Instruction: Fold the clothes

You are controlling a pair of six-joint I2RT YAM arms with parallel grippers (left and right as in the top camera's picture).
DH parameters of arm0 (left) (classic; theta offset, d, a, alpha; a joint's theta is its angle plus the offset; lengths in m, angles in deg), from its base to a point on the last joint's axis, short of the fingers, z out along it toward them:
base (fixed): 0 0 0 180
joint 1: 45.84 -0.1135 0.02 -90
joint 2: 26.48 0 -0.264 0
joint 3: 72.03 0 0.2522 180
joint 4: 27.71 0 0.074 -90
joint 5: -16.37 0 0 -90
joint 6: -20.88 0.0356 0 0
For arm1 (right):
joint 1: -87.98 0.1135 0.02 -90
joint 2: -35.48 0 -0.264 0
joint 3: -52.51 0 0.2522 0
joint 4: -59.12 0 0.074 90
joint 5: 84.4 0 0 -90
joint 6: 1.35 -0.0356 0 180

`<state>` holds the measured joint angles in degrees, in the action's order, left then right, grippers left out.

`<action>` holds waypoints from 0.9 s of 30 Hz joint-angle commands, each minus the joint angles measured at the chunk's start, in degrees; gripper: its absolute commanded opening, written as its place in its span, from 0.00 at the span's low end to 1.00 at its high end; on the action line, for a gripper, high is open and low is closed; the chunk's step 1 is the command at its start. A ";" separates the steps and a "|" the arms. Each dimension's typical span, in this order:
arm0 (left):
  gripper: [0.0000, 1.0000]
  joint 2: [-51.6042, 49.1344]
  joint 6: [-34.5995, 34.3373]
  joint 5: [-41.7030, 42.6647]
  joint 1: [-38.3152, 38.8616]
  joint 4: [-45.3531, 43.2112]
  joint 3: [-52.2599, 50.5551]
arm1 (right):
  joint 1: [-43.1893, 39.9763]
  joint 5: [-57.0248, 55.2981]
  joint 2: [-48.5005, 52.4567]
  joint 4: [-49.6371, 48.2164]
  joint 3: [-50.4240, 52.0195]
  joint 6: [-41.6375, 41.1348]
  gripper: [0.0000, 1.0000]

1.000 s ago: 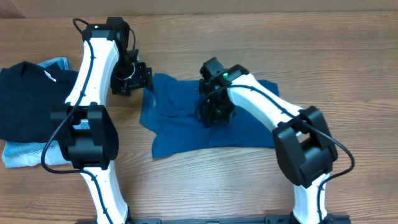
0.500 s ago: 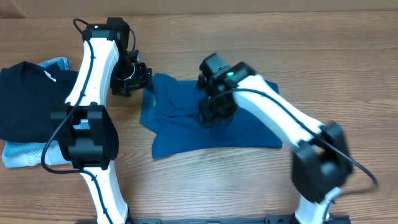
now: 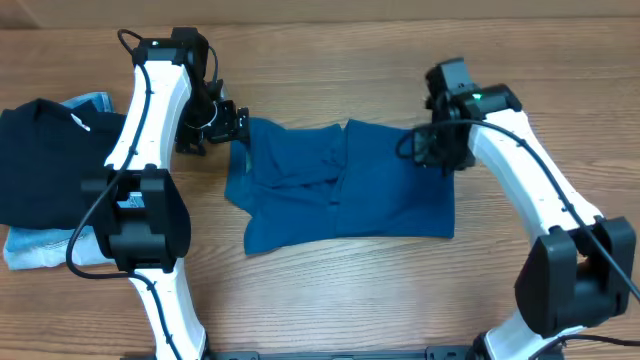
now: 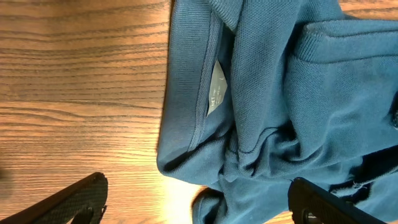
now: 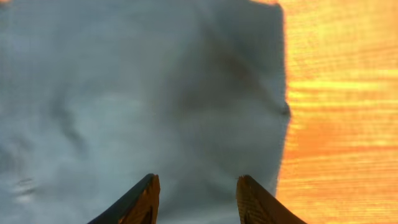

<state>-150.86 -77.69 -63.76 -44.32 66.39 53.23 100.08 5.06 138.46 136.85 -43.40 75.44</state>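
The teal-blue garment [image 3: 340,185] lies spread on the wooden table, wrinkled on its left half with a fold line down the middle. My left gripper [image 3: 222,128] sits at its top-left corner, open, the collar with a white tag [image 4: 217,87] between and above the fingers [image 4: 198,202]. My right gripper [image 3: 436,152] hangs over the garment's top-right corner, open and empty, with smooth cloth [image 5: 155,93] under the fingers [image 5: 198,186] and the cloth's right edge close by.
A black folded garment [image 3: 45,160] lies on light blue jeans [image 3: 35,250] at the table's left edge. Bare wood [image 3: 330,290] runs along the front and the far side.
My right gripper has moved from the garment's middle out to its top-right corner, and the right half now lies spread flat. The left gripper has stayed put.
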 commanded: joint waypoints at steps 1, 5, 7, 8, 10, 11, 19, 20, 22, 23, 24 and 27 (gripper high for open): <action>0.96 1.86 0.96 0.72 0.39 -0.44 1.09 | -2.03 2.78 0.02 -4.94 8.07 0.17 0.44; 0.96 1.86 4.90 3.85 0.39 -0.85 1.05 | -2.10 3.23 0.02 -8.24 12.50 1.44 0.44; 0.95 1.86 5.27 4.09 0.39 -0.94 0.98 | -2.10 3.23 0.02 -8.85 13.18 1.44 0.44; 0.95 1.86 6.23 4.11 0.37 -1.20 0.70 | -2.10 3.30 0.02 -9.09 13.31 1.44 0.44; 0.95 1.86 7.54 3.56 0.37 -2.27 -0.57 | -2.10 3.65 0.02 -9.49 13.31 1.49 0.44; 0.95 1.86 7.58 2.95 0.37 -3.08 -1.73 | -2.10 3.65 0.02 -9.62 13.31 1.64 0.44; 0.94 1.86 14.69 3.08 0.28 -13.92 -14.40 | -2.10 3.65 0.02 -9.81 13.31 1.68 0.44; 0.94 1.84 16.70 4.28 0.28 -15.28 -15.56 | -2.10 3.65 0.02 -9.81 13.31 1.68 0.44; 0.94 1.84 19.91 7.80 0.28 -18.27 -18.21 | -2.10 3.69 0.02 -9.77 13.31 1.68 0.44; 0.95 1.84 21.46 10.03 0.31 -19.39 -19.56 | -2.10 3.67 0.02 -9.75 13.31 1.68 0.44; 0.95 1.84 21.90 11.50 0.33 -20.37 -20.79 | -2.10 3.67 0.02 -9.75 13.31 1.68 0.44; 0.95 1.84 21.90 12.68 0.35 -21.92 -24.15 | -2.10 3.87 0.02 -9.68 13.31 1.68 0.44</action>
<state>-149.98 -58.77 -55.13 -44.32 45.12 32.34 97.92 8.38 138.66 127.40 -30.29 76.73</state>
